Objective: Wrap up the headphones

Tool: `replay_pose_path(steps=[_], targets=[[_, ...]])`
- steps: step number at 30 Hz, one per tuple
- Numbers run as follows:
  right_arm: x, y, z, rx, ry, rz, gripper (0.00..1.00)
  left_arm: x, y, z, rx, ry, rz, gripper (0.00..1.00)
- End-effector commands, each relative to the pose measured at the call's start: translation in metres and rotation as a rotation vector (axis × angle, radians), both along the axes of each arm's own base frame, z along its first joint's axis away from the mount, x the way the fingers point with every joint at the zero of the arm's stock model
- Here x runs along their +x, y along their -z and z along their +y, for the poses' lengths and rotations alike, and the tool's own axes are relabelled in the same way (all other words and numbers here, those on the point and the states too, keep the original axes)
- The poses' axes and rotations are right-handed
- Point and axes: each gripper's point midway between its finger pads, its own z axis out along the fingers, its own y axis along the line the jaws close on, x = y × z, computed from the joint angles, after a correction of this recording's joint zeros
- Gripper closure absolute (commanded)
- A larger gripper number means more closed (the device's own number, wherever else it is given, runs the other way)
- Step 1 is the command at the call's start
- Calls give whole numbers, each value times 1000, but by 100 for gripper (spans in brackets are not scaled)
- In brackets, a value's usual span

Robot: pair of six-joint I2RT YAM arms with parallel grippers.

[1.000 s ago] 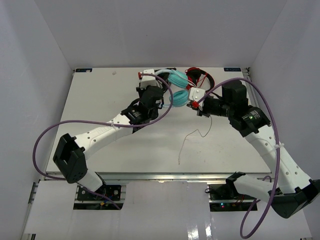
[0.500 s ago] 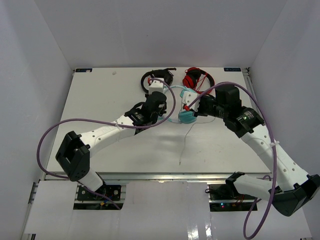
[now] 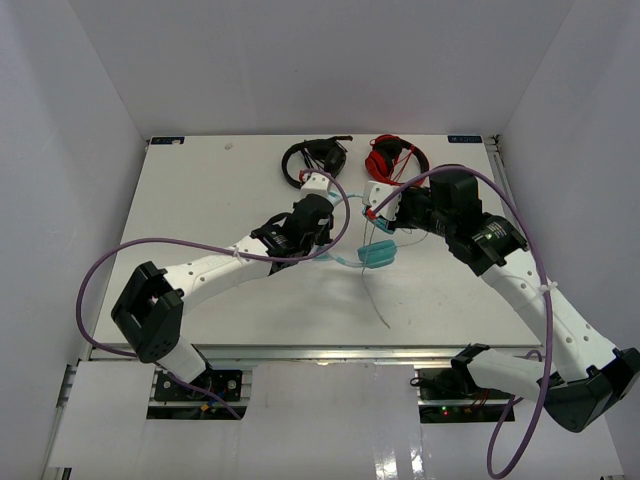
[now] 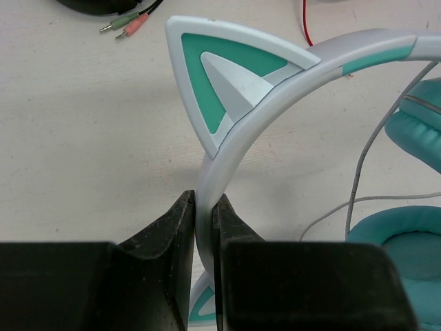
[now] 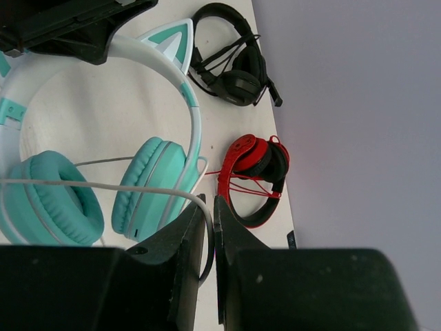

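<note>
The teal headphones (image 3: 378, 254) hang above the table's middle. My left gripper (image 4: 204, 200) is shut on their pale headband (image 4: 275, 89), just below a cat-ear point (image 4: 227, 76); in the top view the left gripper (image 3: 322, 240) sits left of the earcup. My right gripper (image 5: 209, 200) has its fingers closed on the thin white cable (image 5: 103, 185), above the two earcups (image 5: 148, 183). From overhead the right gripper (image 3: 385, 218) hovers just behind the headphones, and the loose cable (image 3: 375, 295) trails toward the near edge.
Black headphones (image 3: 315, 158) and red headphones (image 3: 393, 155) lie at the back edge of the table, behind both grippers. Green and pink audio plugs (image 4: 127, 24) lie near the black pair. White walls enclose the table on three sides.
Both arms have drawn the teal headphones from beside the black and red pairs toward the table's middle. The loose cable end has swung to the right.
</note>
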Motion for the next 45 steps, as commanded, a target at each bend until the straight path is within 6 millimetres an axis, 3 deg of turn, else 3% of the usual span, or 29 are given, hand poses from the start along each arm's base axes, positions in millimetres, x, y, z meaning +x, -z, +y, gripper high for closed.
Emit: replay_pose_path(steps=[1, 8, 21, 28, 40, 43, 45], targets=[[11, -10, -3, -13, 25, -91, 83, -5, -31, -6, -89, 35, -48, 100], [14, 13, 1, -15, 19, -55, 82, -13, -42, -5, -133, 57, -63, 100], [20, 10, 13, 86, -17, 39, 80, -25, -49, 0, -185, 84, -72, 100], [16, -1, 12, 147, -13, 64, 52, -25, -53, 5, -187, 64, -83, 100], [12, -40, -6, 294, 11, 67, 48, -24, -64, 27, -114, 12, -117, 100], [20, -41, -19, 352, 56, 90, 37, -26, -74, 34, -119, 3, -131, 100], [28, -30, -29, 398, 82, 136, 31, -29, -87, 37, -138, 0, -148, 100]])
